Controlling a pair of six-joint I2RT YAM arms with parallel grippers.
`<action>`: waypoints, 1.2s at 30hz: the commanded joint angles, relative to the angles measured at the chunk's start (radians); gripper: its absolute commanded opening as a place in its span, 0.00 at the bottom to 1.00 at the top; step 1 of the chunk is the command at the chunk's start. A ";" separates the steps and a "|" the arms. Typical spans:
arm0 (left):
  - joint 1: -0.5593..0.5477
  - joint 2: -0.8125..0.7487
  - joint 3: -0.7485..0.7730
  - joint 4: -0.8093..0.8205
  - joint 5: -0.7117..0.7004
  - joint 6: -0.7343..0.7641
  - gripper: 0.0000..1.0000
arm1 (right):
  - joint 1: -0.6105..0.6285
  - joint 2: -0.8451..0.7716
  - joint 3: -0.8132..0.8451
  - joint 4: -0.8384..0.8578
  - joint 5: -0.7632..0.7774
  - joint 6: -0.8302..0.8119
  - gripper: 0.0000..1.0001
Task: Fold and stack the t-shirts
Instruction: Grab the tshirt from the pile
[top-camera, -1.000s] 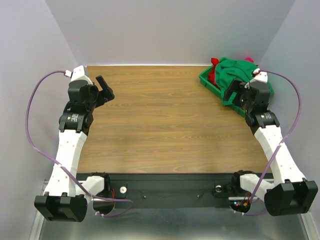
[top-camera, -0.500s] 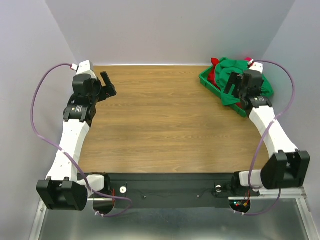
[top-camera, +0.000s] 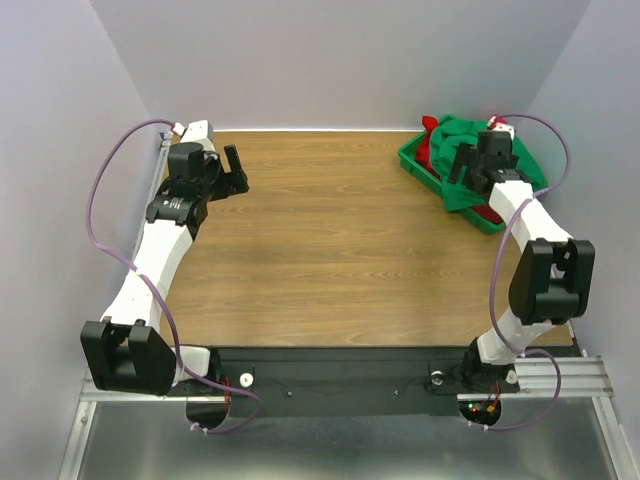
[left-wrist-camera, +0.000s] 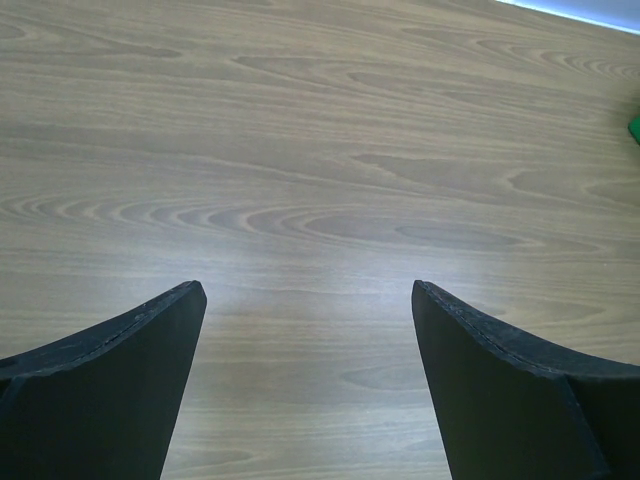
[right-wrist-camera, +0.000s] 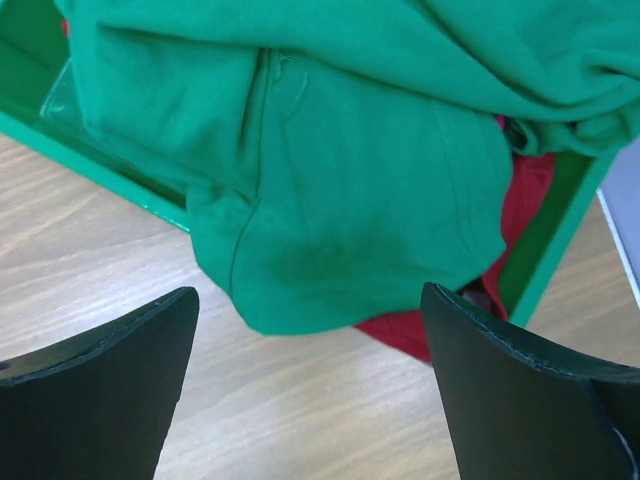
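My right hand (right-wrist-camera: 307, 292) hangs wide open over the green t-shirt (right-wrist-camera: 340, 180) spilling from the bin (right-wrist-camera: 548, 235) onto the surface (right-wrist-camera: 80, 262). My left hand (left-wrist-camera: 305, 288), equally wide, holds nothing.

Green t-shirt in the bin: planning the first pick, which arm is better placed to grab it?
Right, probably. The right gripper hangs open just above the green t-shirt; the left gripper, also open, faces only the table.
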 joint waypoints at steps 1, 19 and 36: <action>-0.006 -0.014 0.049 0.060 0.002 0.005 0.96 | -0.007 0.087 0.074 0.013 -0.010 -0.034 0.97; -0.008 -0.062 -0.004 0.037 -0.052 -0.043 0.95 | -0.007 0.295 0.175 0.013 0.056 0.015 0.70; -0.008 -0.034 0.055 0.028 -0.066 -0.025 0.95 | -0.007 0.139 0.213 -0.042 0.075 -0.010 0.00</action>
